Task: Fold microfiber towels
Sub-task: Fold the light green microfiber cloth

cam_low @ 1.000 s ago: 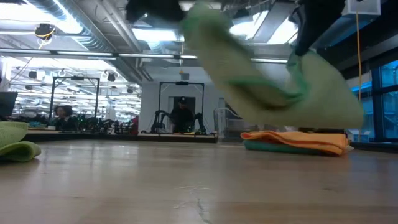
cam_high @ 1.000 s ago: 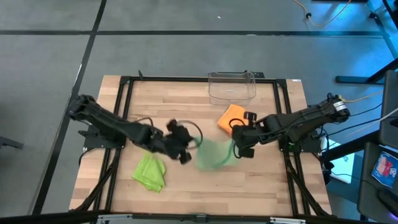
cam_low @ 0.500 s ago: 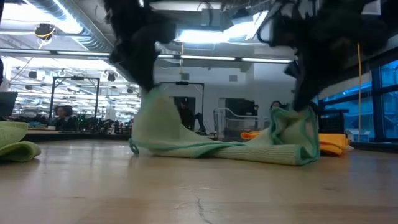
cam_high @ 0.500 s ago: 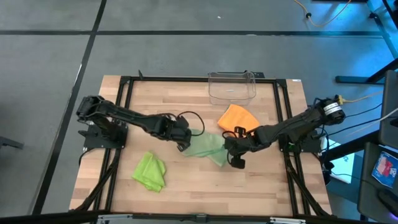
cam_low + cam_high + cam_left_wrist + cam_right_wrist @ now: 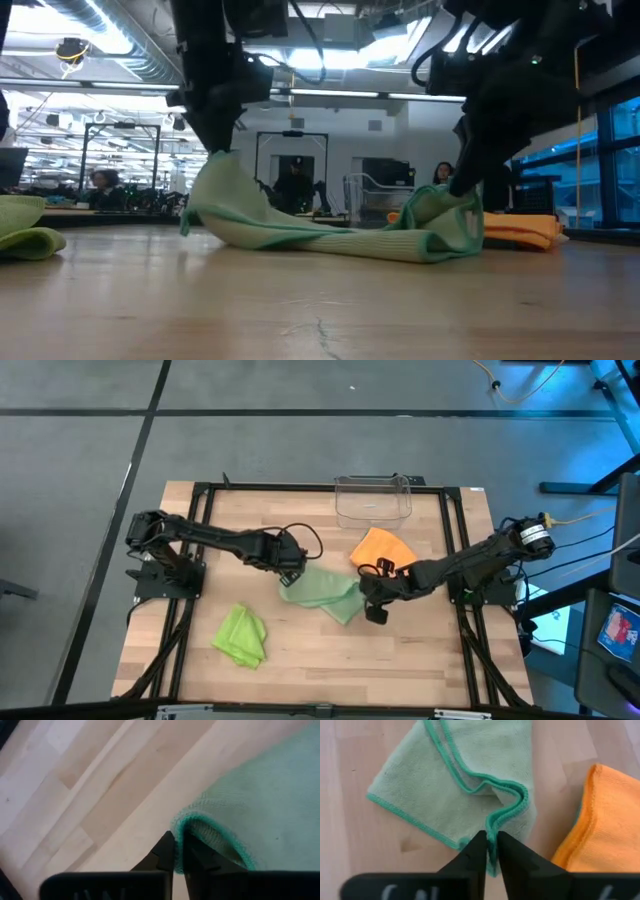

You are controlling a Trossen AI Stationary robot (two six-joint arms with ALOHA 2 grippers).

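Note:
The pale sage green towel (image 5: 320,592) lies crumpled mid-table, its middle on the wood and both ends raised. My left gripper (image 5: 292,572) is shut on its left end (image 5: 215,165). My right gripper (image 5: 372,608) is shut on its right end (image 5: 452,205). The orange towel (image 5: 380,547) lies flat just beyond the right gripper. The lime green towel (image 5: 241,637) rests bunched near the table's front left. My left gripper pinches the towel's teal-stitched hem (image 5: 192,820) at a curled corner between its two fingers, slanting down from above. That corner stands up in a peak; the cloth slopes slack from it to the table. My right gripper pinches a fold of the stitched hem (image 5: 496,822) between its two fingers, slanting down from above. That end is bunched just above the table, and only the towel's middle lies on the wood.
A clear plastic bin (image 5: 373,500) stands at the table's far edge, behind the orange towel. Bare wood (image 5: 330,660) stretches along the near edge, right of the lime towel.
Both grippers have come down with the sage towel, which hung in the air between them and now lies with its middle on the table. The left gripper has also moved toward the far edge and tipped more steeply down.

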